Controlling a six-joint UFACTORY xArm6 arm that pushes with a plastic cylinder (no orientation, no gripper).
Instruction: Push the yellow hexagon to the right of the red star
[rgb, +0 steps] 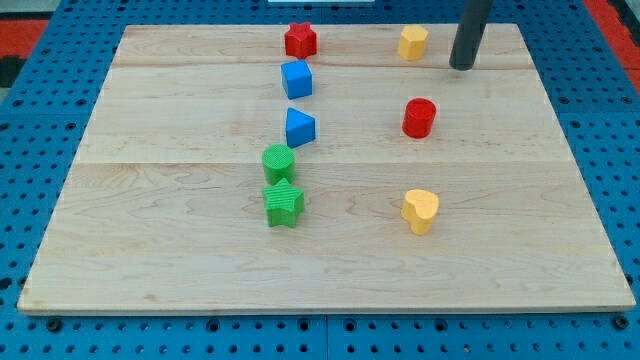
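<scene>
Currently my tip (462, 66), holding nothing, stands just right of the yellow hexagon block (412, 42), which lies well right of the red star block (300, 40). Risk: an off-centre leftward push could slide the hexagon off the wooden board (160, 250) at its top edge.

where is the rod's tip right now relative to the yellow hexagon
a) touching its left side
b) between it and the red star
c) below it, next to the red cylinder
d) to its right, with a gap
d) My tip sits toward the view's right of the yellow hexagon, near the board's top edge, with bare wood showing between them; the red star lies well off to the hexagon's left.
</scene>
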